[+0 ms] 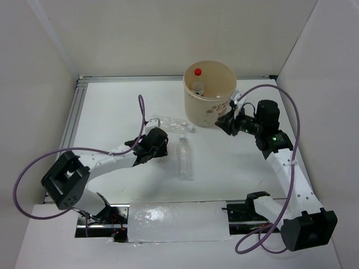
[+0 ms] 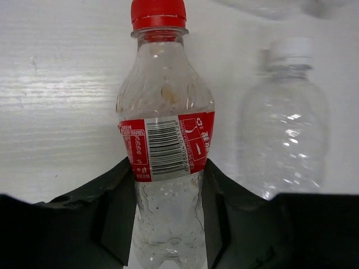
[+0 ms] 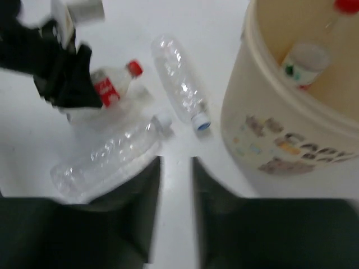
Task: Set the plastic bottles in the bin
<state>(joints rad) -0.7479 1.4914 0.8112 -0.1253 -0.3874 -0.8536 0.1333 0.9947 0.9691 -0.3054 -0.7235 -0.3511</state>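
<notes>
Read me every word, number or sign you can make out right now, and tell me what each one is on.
Red-labelled bottle: barcode with a row of digits, white Chinese characters and a recycling sign; all too small to quote.
Bin: coloured lettering on its side, too blurred to read.
Bottle inside the bin: green mark on its label, no legible text.
White-capped bottle: no label in view.
Nothing can be quoted reliably.

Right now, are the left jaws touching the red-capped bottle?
Touching. The left wrist view shows the red-capped bottle wedged between the left jaws, with both dark sides pressed against it just below its label.
</notes>
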